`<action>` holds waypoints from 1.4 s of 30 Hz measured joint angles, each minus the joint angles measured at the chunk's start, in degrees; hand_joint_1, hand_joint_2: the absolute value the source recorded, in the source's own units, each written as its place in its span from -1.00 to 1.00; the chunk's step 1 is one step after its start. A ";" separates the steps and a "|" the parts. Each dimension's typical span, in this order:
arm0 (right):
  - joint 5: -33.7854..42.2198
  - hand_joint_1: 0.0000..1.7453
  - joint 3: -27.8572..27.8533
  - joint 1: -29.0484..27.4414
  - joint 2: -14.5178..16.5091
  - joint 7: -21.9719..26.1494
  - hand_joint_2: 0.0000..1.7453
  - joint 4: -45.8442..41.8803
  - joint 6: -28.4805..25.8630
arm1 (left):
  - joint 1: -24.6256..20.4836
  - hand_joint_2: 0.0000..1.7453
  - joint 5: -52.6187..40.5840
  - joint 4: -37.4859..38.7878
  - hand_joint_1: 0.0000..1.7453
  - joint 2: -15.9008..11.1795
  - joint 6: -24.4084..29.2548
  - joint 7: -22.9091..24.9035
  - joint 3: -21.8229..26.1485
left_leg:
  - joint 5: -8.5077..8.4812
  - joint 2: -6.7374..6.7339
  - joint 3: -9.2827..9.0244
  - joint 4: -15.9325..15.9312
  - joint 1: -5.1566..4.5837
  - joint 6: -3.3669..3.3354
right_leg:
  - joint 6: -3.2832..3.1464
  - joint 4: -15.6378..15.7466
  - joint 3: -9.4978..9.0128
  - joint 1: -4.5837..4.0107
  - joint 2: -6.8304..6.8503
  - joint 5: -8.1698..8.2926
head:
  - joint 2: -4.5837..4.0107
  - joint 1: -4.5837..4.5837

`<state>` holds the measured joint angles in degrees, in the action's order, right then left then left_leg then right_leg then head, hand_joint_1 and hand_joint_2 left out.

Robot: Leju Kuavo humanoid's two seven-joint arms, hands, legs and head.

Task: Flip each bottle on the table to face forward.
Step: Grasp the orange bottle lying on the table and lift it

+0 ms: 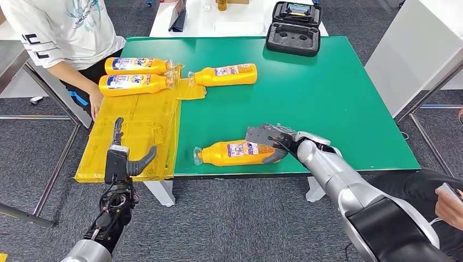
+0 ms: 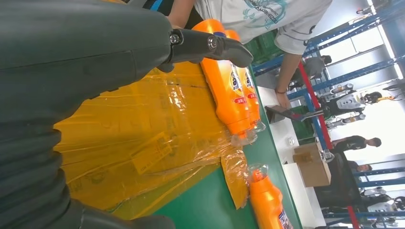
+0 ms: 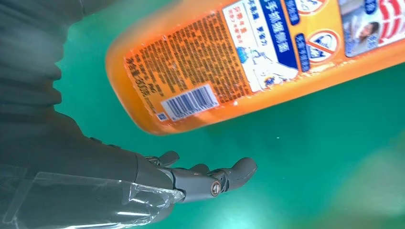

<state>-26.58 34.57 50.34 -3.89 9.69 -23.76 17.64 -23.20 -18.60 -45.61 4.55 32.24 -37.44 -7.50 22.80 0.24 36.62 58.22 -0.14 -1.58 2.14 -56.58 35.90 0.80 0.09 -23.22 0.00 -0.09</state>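
Right hand (image 1: 268, 143) sat at the base of the near bottle (image 1: 236, 153), fingers (image 3: 234, 174) apart, no grip on it. Bottle lay on its side on the table (image 1: 327, 98), near its front edge, barcode side showing. Left hand (image 1: 124, 158) hovered open off the table's front-left corner.

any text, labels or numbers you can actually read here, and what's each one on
Nearest bottle, by the right hand: back label with a barcode and dense Chinese print, too blurred to quote.
Two bottles on the yellow sheet: blue and white front labels, too small to read.
Bottle on the green mat: label too small to read.
Person's white shirt: teal print, illegible.
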 joint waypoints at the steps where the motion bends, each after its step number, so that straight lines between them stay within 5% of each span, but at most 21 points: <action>1: -0.01 -1.00 0.03 0.04 0.04 -0.01 1.00 0.09 0.05 | -0.01 1.00 0.00 0.04 -1.00 0.00 0.00 0.01 0.00 | 0.00 0.00 0.00 0.00 0.00 0.00 | 0.00 0.00 0.00 0.00 0.00 0.00 | 0.00 0.00; 42: -3.08 -1.00 1.80 1.04 3.09 -2.98 1.00 2.36 1.01 | -0.96 1.00 0.39 2.96 -1.00 1.40 -0.89 0.68 0.00 | 0.00 -0.01 0.00 0.00 0.01 0.00 | 0.00 0.00 0.00 -0.01 0.00 0.00 | 0.00 0.00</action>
<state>-29.66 36.37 51.38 -0.80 6.71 -21.40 18.65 -24.16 -18.21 -42.65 5.95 31.35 -36.76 -7.50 22.80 0.24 36.62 58.22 -0.13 -1.58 2.14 -56.58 35.90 0.79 0.09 -23.22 0.00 -0.09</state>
